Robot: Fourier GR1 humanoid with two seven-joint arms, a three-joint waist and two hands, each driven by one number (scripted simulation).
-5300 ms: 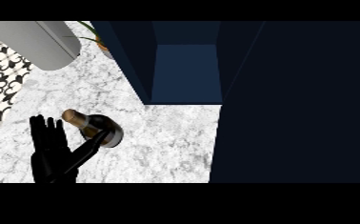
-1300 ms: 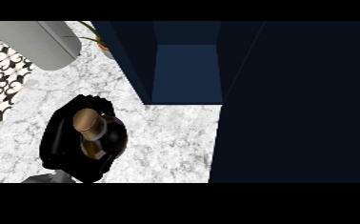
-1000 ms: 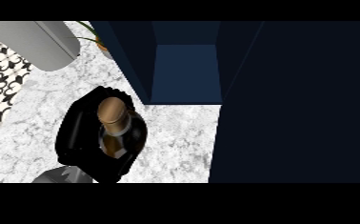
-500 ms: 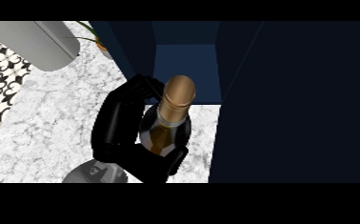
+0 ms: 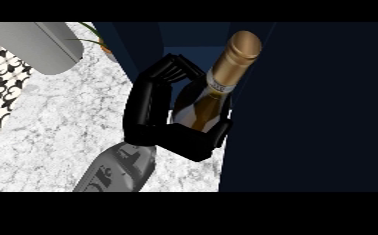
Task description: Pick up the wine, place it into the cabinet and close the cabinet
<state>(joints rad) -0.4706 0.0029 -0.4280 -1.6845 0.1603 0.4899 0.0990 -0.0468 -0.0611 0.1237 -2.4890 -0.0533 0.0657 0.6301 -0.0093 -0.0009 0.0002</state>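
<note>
Wine bottle (image 5: 221, 86) sits in the grasp of the left hand (image 5: 159, 114), up off the marble counter (image 5: 59, 124) and right in front of the dark blue cabinet (image 5: 310, 104). Its gold foil top points up and away, reaching over the cabinet's open interior, a lighter blue recess between the darker panels. Below the foil there's a pale band round the neck, then the dark glass shoulder and a bit of cream and gold label showing between the fingers. The black fingers (image 5: 173, 71) curl round the left side of the bottle near the neck, and the thumb wraps under and across the lower body on the right, so the base is hidden behind the hand. The grey forearm (image 5: 118, 171) comes up from the lower edge of the view, slanting toward the cabinet.

The tall dark panel to the right of the bottle fills most of that side; I can't tell whether it is the open door or the cabinet's side.

Over at the upper left a grey rounded object (image 5: 37, 44) lies on the counter, with a few thin green leaves (image 5: 92, 34) just beside it and a black-and-white patterned patch (image 5: 11, 81) at the left edge.

The right hand doesn't show anywhere
</note>
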